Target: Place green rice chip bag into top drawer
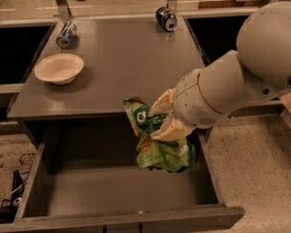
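The gripper (161,118) is shut tight on the top of the green bag (166,153), so the bag hangs down, ready to drop. The bag is in the air over the back right part of the open drawer (87,191). Behind the drawer is the table (126,57), with a white bowl (59,68), a near can (67,34) and a far can (166,18). Nothing under the bag blocks it.

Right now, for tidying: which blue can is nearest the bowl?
The back-left can, just behind the bowl; the other can lies back right. The gripper holds the green bag over the drawer.
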Available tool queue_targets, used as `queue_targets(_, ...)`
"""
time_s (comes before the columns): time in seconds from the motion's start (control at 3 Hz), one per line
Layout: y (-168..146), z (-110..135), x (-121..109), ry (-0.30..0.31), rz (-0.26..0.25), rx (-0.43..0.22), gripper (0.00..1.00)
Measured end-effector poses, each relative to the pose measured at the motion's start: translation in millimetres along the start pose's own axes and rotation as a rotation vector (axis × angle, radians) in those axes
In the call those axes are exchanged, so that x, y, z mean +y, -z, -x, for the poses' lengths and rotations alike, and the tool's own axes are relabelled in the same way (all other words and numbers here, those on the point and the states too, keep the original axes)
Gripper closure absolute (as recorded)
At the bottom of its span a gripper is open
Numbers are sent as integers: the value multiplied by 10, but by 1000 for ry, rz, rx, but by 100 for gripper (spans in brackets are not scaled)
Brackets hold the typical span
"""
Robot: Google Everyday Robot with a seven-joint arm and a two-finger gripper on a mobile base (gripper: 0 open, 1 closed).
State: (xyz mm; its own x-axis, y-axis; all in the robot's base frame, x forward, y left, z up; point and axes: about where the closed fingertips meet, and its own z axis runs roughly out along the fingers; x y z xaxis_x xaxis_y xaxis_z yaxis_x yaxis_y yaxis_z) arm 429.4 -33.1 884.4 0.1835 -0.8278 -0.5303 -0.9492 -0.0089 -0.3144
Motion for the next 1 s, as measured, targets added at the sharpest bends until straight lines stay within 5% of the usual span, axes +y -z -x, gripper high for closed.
queue_targets(1.0,-320,-225,144,-5,94,22,100)
